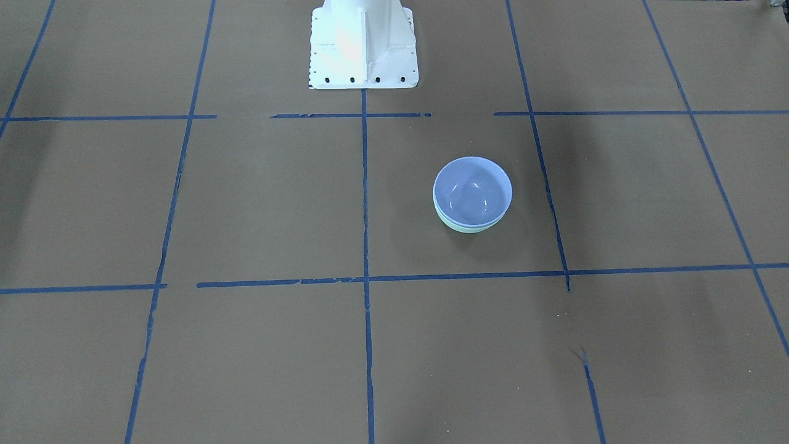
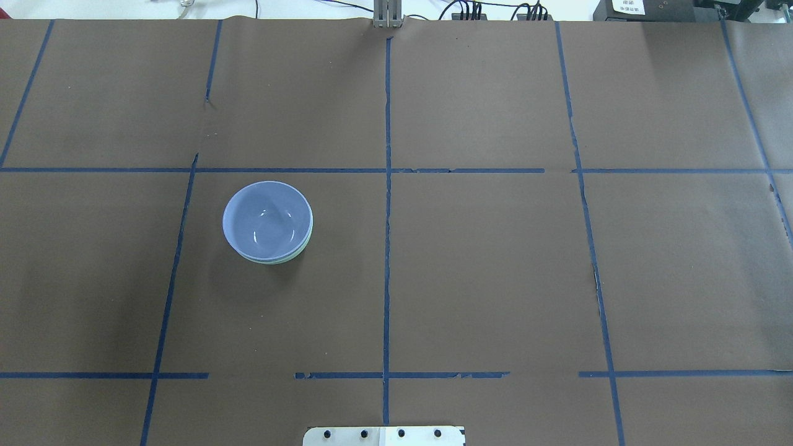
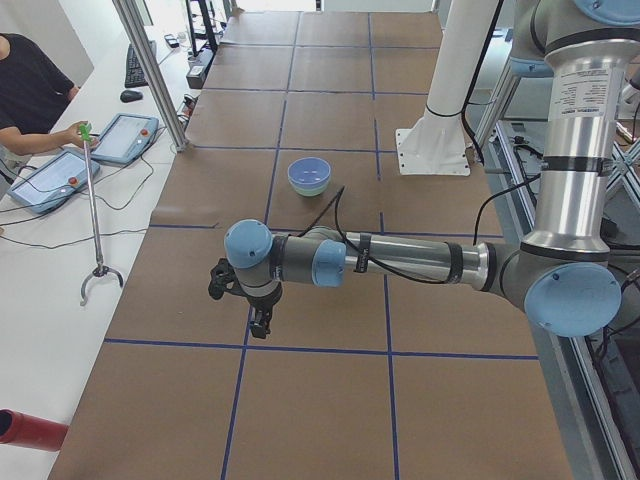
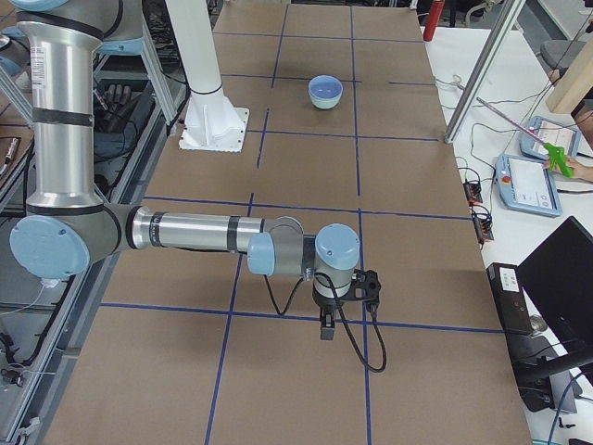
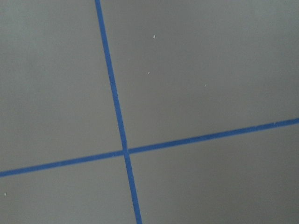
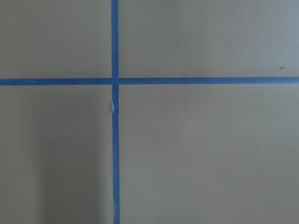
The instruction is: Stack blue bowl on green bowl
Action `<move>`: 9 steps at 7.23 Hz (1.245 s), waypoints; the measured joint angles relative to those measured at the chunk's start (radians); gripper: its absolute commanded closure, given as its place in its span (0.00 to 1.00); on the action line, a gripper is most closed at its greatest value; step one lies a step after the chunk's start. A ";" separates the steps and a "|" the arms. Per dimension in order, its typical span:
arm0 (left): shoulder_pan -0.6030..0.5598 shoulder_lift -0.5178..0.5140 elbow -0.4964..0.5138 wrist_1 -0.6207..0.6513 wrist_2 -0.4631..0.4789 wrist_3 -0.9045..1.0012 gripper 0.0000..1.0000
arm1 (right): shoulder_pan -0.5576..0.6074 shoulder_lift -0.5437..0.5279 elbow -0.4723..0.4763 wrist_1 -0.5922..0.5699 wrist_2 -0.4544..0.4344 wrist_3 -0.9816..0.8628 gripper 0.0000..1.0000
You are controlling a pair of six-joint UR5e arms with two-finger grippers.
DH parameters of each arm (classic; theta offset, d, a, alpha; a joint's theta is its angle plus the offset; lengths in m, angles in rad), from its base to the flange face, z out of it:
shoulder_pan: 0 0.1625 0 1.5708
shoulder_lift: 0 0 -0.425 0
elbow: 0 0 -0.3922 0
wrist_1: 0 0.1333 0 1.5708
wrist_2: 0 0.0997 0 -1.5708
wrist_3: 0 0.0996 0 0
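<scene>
inside the green bowl (image 1: 468, 229), the blue bowl (image 1: 472, 192); left gripper (image 3: 259, 329), right gripper (image 4: 326, 331): width unclear

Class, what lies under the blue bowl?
The green bowl: only a sliver of its rim and outer wall shows beneath the blue bowl nested in it. Its inside is covered.

The bench (image 2: 495, 279) wears matte brown paper crossed by a grid of blue tape lines (image 2: 387, 248), with black cables (image 2: 471, 11) bunched beyond its far edge at one o'clock in the overhead view. In the left-side view, a white side table (image 3: 50, 330) carries a grey tablet with a blue rim (image 3: 125, 137) at ten o'clock and a second such tablet (image 3: 52, 180) at nine o'clock. A long metal grabber stick with a green handle (image 3: 92, 200) is upright just beside them, and a red cylinder (image 3: 25, 430) lies at eight o'clock.
</scene>
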 measured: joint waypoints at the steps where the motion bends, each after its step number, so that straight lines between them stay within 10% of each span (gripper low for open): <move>1: -0.020 0.010 0.001 0.001 0.004 0.002 0.00 | 0.000 0.000 0.000 0.000 0.000 0.000 0.00; 9: -0.074 0.053 0.000 0.013 0.060 0.002 0.00 | 0.000 0.000 0.000 0.001 0.001 0.000 0.00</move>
